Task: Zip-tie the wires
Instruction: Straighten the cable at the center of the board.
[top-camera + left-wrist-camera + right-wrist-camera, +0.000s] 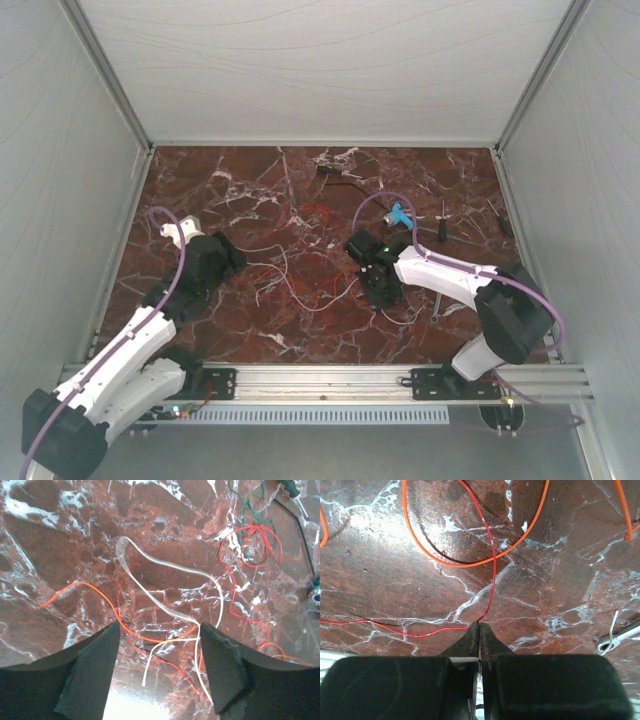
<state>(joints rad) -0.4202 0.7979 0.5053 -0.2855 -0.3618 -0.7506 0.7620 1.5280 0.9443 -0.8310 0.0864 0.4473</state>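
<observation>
Two padded black fingers of the left gripper stood wide apart, holding nothing. The wires, hair-thin limp strands of red, orange and whitish colour, looped between those fingers and away ahead of them over the glossy, white-veined red marble table. The right gripper was pressed fully closed, its tapered tips meeting in a wedge. A thin red strand bent right at those tips, touching them; whether it was pinched could not be told. An orange loop curved just beyond.
</observation>
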